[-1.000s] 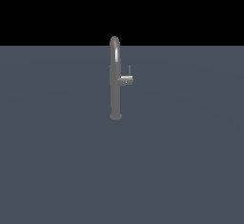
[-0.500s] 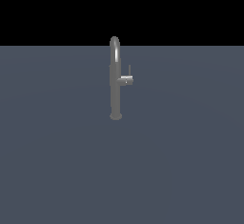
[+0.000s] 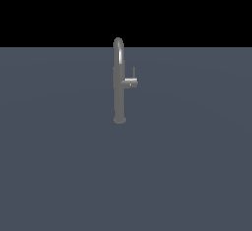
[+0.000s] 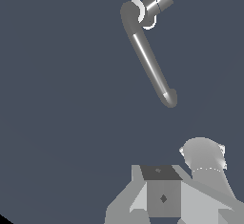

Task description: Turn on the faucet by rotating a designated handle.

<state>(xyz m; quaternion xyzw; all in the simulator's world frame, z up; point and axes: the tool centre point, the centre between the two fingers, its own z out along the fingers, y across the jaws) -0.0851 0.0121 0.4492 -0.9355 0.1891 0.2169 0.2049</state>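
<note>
Backdrop: flat slate-blue desk (image 3: 59, 176) under a black band; nothing else stands on it.
Faucet (image 3: 118, 85): tall grey metal column, upright on a round base near the desk's middle, arched spout on top; in the wrist view it appears from above, well apart from the arm.
Handle (image 3: 130, 82): short stub on the column's side toward the exterior view's right, with a thin rod standing up from it.
Handling: likely rigid, smooth, slippery metal; the thin rod looks the best place to push or pinch.
Hand: fingers not shown; only grey wrist housing appears, so spread or pressed together cannot be told.
</note>
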